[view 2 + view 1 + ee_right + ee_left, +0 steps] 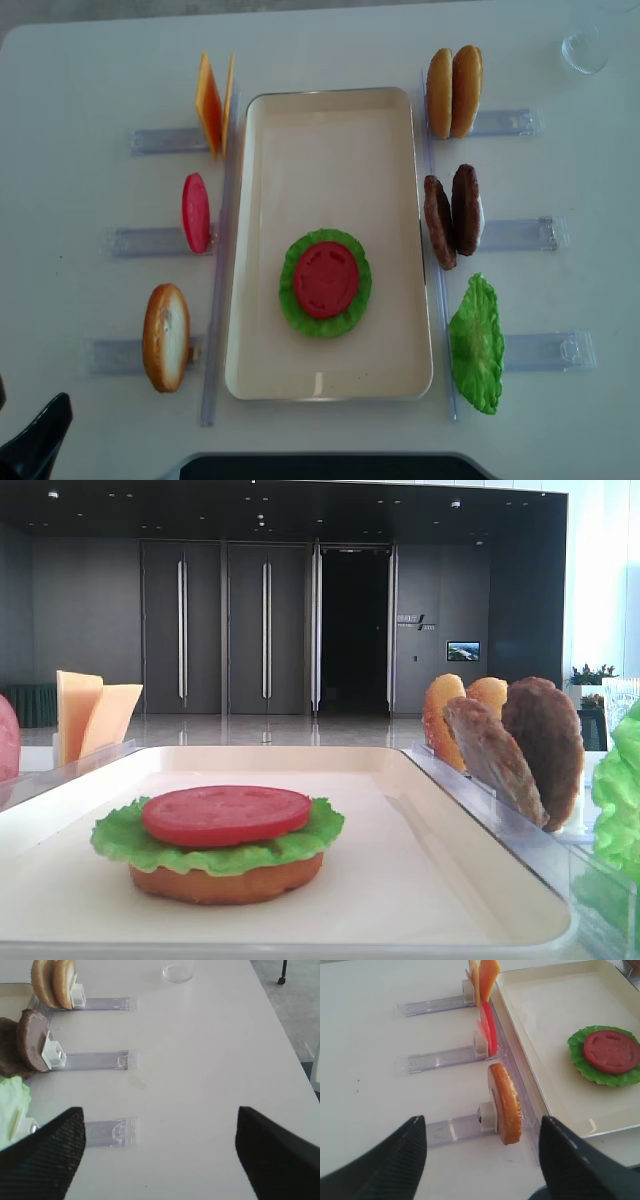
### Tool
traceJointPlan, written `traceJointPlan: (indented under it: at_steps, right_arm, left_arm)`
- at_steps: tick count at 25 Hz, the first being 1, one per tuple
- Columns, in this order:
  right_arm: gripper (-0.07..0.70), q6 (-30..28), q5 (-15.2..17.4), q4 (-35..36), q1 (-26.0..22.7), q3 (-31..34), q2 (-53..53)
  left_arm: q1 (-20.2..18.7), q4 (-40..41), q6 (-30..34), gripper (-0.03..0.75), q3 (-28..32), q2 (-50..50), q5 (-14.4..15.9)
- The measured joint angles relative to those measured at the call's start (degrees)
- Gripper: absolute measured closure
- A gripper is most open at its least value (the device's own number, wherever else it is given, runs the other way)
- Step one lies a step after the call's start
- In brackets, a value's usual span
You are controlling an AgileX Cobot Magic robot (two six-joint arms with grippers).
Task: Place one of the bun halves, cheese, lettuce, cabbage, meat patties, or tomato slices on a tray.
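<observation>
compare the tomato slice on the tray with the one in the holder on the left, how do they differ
The tomato slice on the tray lies flat; the tomato slice in the holder stands on edge. The first rests on lettuce inside the tray; the second sits outside it, propped in a clear rack on the table. The first shows its full round face from above; the second shows mostly its rim. Both are red discs.

On the tray, a tomato slice sits atop lettuce. Cheese, tomato and a bun half stand left; buns, meat patties and lettuce stand right.
</observation>
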Motion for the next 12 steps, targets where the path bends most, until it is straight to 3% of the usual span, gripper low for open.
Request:
traceJointPlan:
  at_steps: [12]
  right_arm:
    - [0.051, 0.1, 0.0, 0.0, 0.0, 0.0, 0.0]
  left_arm:
    - [0.0, 0.0, 0.0, 0.181, 0.0, 0.0, -0.1]
